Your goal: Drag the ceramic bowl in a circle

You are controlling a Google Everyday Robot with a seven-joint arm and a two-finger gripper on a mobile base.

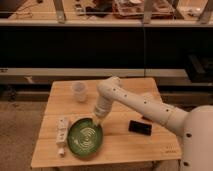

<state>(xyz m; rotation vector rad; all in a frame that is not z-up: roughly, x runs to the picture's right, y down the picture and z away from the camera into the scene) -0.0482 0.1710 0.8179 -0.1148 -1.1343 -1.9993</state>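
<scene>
Ceramic bowl [84, 139] sits on table [127, 146], gripper [96, 120] at rim.

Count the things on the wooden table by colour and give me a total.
Green: 1, the ceramic bowl
White: 2, the cup and the lying bottle-like item
Black: 1, the flat rectangular item
Red: 1, the item partly hidden by the arm
Total: 5
The gripper, jaws shut, is at the bowl's back right rim.
</scene>
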